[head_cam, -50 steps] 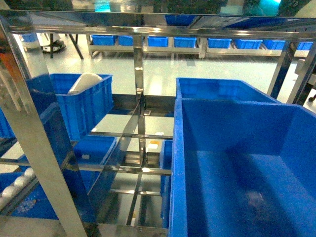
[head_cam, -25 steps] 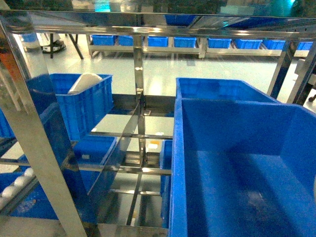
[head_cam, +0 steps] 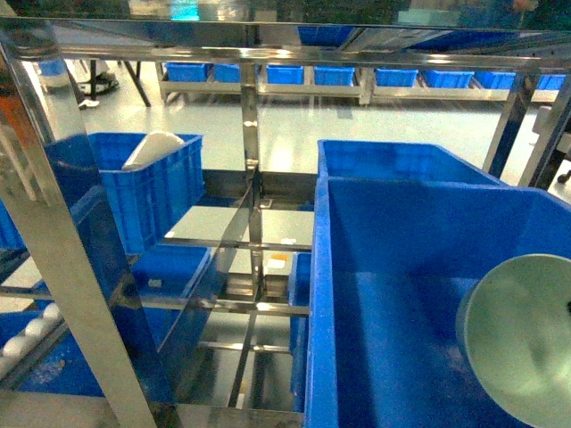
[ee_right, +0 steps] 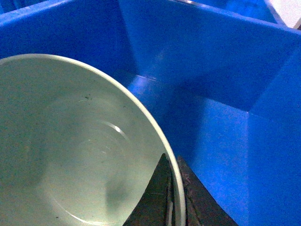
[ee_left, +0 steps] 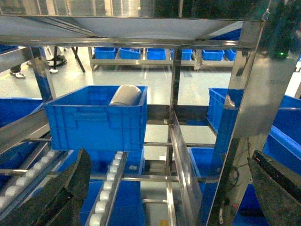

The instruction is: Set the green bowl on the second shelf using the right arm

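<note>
The green bowl (head_cam: pixel 526 343) is pale mint and tilted, its inside facing the camera, at the lower right of the head view over a large blue crate (head_cam: pixel 401 267). My right gripper (ee_right: pixel 172 160) is shut on the bowl's (ee_right: pixel 70 141) rim, one dark finger inside and one outside. The second shelf shows as steel rails and white roller lanes (ee_left: pixel 112 183), also at the lower left of the head view (head_cam: pixel 31 330). My left gripper (ee_left: pixel 170 155) hangs open and empty in front of the rack, its dark fingers (ee_left: pixel 70 188) at both lower corners.
A blue crate (ee_left: pixel 99 113) with a white domed object (ee_left: pixel 126 95) stands on the rollers at the left. Shiny steel uprights (head_cam: pixel 250 178) and a slanted post (head_cam: pixel 71 267) frame the rack. More blue crates (head_cam: pixel 285 75) line a far rack across the floor.
The green bowl has come into the head view from the lower right, over the big blue crate; a second ago it was out of sight. The rack and crates have not moved.
</note>
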